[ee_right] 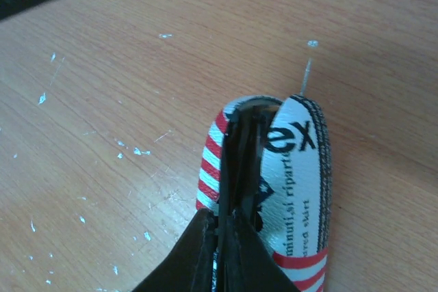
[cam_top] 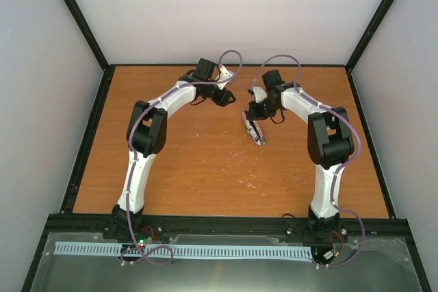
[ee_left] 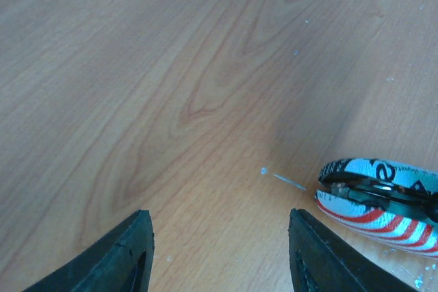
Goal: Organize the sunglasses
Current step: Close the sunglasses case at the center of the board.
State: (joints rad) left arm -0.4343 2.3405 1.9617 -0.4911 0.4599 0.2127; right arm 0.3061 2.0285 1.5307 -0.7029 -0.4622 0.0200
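From above, the striped case (cam_top: 255, 131) lay on the wooden table (cam_top: 191, 169) between the two arms. The right claw (cam_top: 256, 117) sat over the case's far end. The left claw (cam_top: 227, 96) hung just left of the case and a little beyond it, not touching it.

In the left wrist view, the left claw (ee_left: 219, 254) was spread wide with nothing between its fingers (ee_left: 126, 258), only bare table (ee_left: 171, 87). The case (ee_left: 383, 203) lay to its right, its two halves slightly apart, with a dark strip (ee_left: 369, 191) showing in the gap.

In the right wrist view, the right claw (ee_right: 226, 258) was pinched together on one end of the case (ee_right: 294, 169), right at the slit between its halves. The sunglasses could not be made out. Whether the dark strip (ee_right: 236, 155) inside the case's slit was them, I could not tell.
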